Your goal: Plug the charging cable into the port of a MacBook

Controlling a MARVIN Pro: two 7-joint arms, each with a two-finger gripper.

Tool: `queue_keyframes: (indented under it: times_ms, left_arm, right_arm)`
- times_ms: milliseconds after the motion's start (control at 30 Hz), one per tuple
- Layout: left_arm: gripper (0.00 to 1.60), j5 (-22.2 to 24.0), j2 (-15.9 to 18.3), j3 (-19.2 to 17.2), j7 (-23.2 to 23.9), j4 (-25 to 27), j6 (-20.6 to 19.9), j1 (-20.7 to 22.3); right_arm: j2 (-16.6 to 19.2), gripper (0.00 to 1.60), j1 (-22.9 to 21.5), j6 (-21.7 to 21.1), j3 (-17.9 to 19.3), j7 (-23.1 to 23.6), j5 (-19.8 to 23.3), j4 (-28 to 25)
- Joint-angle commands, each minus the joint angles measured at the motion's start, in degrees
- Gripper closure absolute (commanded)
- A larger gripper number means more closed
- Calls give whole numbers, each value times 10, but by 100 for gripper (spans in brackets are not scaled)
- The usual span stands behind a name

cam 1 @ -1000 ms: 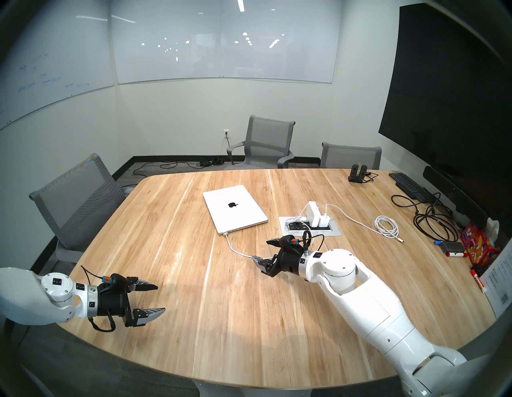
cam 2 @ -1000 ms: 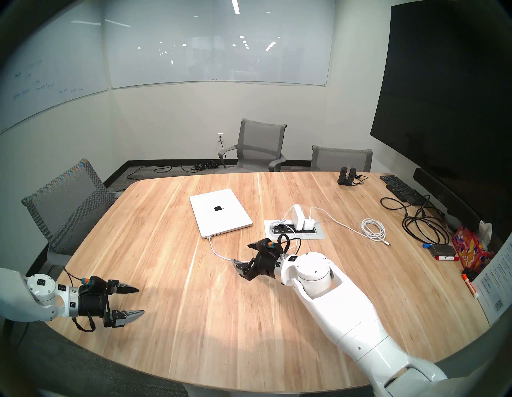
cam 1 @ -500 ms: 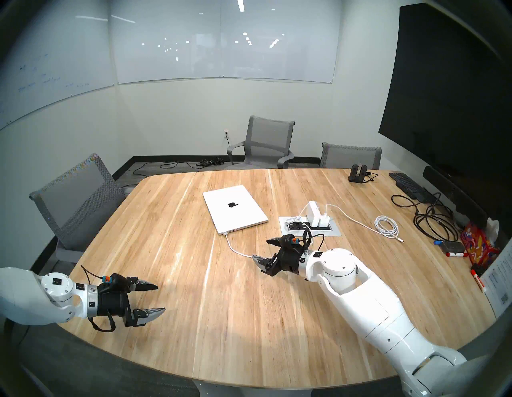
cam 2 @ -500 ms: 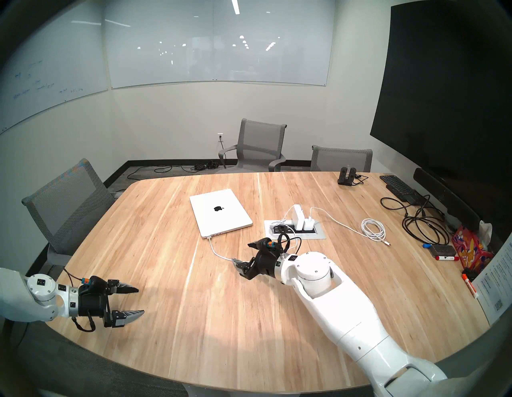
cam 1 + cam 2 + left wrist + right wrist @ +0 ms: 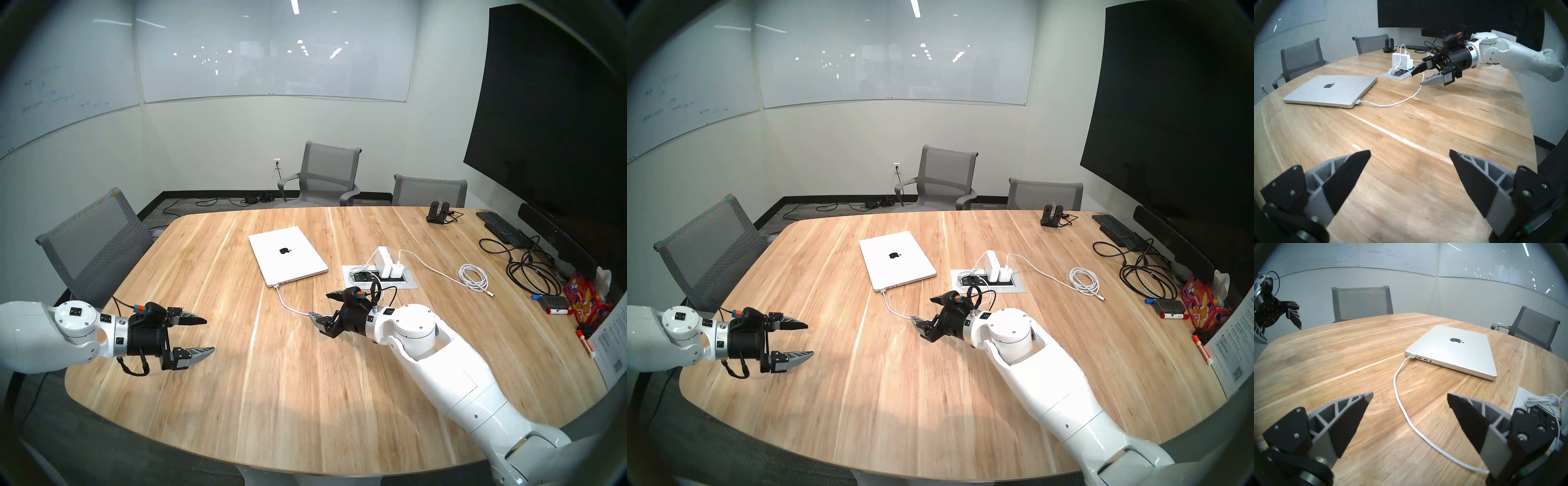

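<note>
Right wrist view: the charging cable (image 5: 1407, 414) was seen running out from between the widely spread, empty jaws of the right gripper (image 5: 1410, 396), across the table (image 5: 1339, 361), to the MacBook (image 5: 1454, 348) ahead of the jaws and slightly to their right. Its connector (image 5: 1412, 356) was seated at the port, the endmost position of the row on the near side edge, with the neighbouring slots left free. The plugging was therefore judged done, with nothing gripped by either arm. The left gripper (image 5: 203, 334) was held above bare wood with its jaws wide apart and empty, the laptop well ahead of them. Only a retreat of the arms was judged to remain.
</note>
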State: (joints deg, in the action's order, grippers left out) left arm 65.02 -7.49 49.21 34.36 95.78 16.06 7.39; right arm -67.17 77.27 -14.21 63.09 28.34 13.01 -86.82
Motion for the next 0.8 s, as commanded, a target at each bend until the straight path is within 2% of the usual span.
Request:
queue_keyframes:
  times_ms: [0, 300, 767]
  left_arm:
    - [0, 13, -47, -5, -14, 2, -66, 6]
    - [0, 55, -68, -10, -36, 1, -52, -10]
    - [0, 109, -127, -28, -48, -5, -53, -27]
  right_arm:
    - [-2, 0, -6, 4, 1, -1, -1, -13]
    - [-2, 0, -5, 4, 1, -1, -1, -13]
    - [-2, 0, -6, 4, 1, -1, -1, -13]
